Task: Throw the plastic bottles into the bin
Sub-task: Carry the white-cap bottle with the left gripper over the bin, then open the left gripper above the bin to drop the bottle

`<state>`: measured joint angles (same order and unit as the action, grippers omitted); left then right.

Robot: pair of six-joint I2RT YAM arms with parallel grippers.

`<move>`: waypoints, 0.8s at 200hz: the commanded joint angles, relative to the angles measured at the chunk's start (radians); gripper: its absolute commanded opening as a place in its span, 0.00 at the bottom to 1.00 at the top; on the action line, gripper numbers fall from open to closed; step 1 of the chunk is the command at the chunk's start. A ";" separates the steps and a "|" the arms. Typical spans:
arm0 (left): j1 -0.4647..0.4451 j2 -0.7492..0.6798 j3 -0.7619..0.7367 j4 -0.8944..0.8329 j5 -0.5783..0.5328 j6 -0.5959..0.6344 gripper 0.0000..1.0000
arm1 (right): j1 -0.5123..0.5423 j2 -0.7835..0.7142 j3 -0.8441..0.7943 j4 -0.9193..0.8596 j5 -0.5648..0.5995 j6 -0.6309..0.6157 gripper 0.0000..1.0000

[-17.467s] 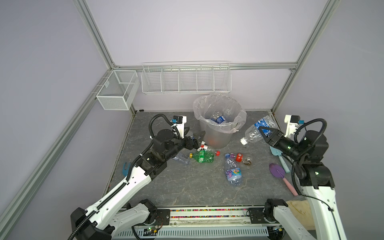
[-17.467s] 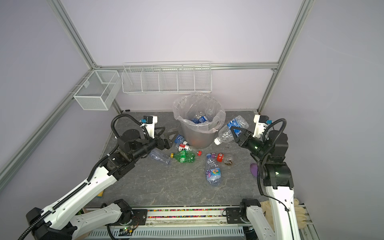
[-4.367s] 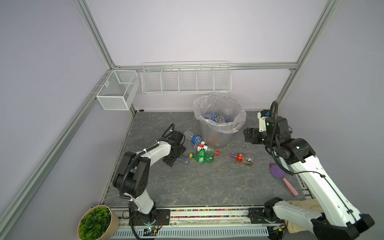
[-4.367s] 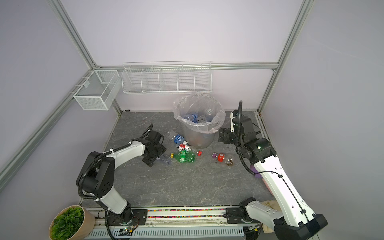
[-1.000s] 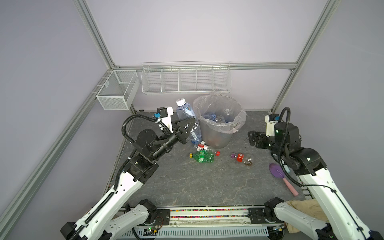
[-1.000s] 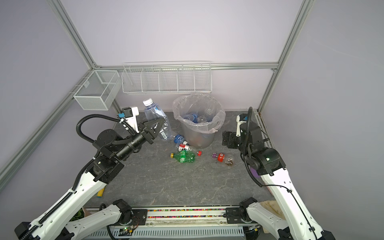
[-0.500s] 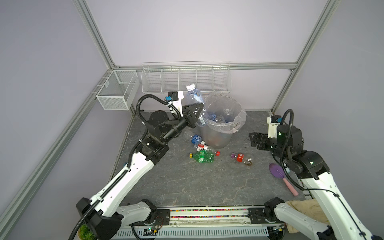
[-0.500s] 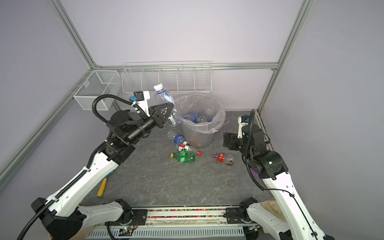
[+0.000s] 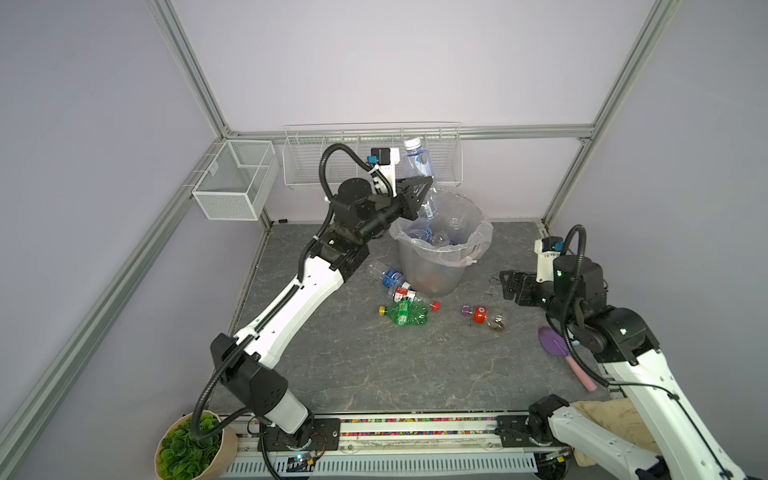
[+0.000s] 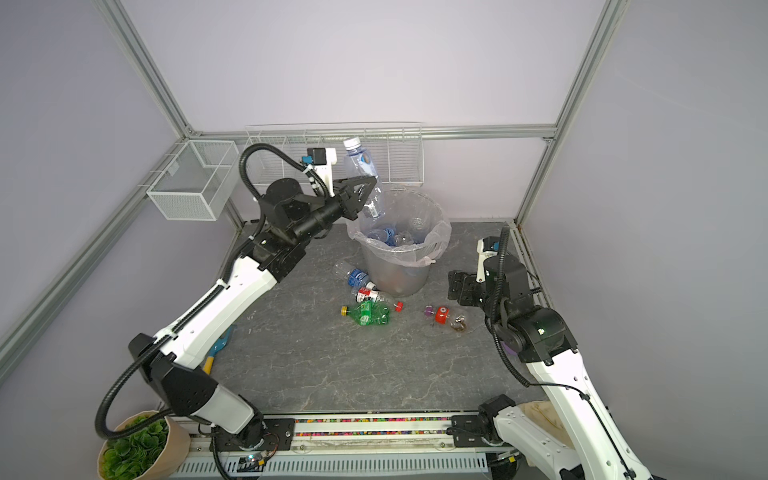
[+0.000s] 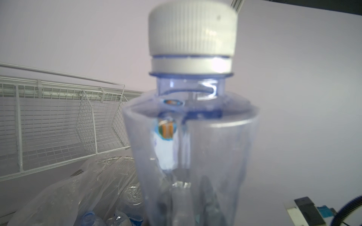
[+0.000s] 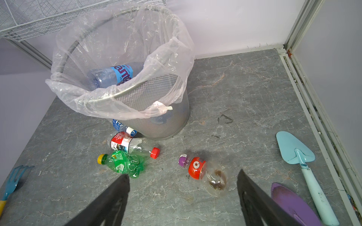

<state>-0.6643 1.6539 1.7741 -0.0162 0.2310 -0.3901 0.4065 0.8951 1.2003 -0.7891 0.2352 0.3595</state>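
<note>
My left gripper point(image 9: 419, 193) is shut on a clear bottle with a white cap point(image 9: 417, 164), held upright over the near-left rim of the bin point(image 9: 478, 245). That bottle point(image 11: 192, 137) fills the left wrist view and hides the fingers. The lined bin point(image 12: 125, 92) holds several bottles, one with a blue label point(image 12: 117, 75). On the floor by its base lie a blue-label bottle point(image 9: 388, 276), a red-and-white one point(image 9: 405, 295), a crushed green one point(image 9: 405, 318) and a red-label one with a purple cap point(image 12: 195, 168). My right gripper point(image 12: 182, 178) hangs open, empty, just short of that last bottle.
Two white wire baskets point(image 9: 374, 158) point(image 9: 232, 183) hang on the back and left walls. A purple trowel point(image 9: 555, 343), a pale blue trowel point(image 12: 299, 156) and a blue hand rake point(image 12: 11, 180) lie on the floor. A potted plant point(image 9: 187, 444) stands at the front left.
My left arm has carried the white-capped bottle up and to the right, from beside the bin to over its rim. The right arm has barely moved.
</note>
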 commanded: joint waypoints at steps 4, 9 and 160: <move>-0.004 0.175 0.157 -0.266 -0.009 0.029 0.00 | -0.006 -0.021 -0.005 -0.003 0.000 0.004 0.88; -0.004 0.210 0.196 -0.319 -0.019 0.032 0.00 | -0.005 -0.024 -0.004 -0.006 0.002 0.003 0.88; -0.114 -0.312 -0.227 -0.119 -0.246 0.124 0.99 | -0.027 0.100 0.042 -0.094 -0.005 0.078 0.88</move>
<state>-0.7780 1.3678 1.6398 -0.1883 -0.0116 -0.2531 0.3923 0.9535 1.2163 -0.8349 0.2420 0.4019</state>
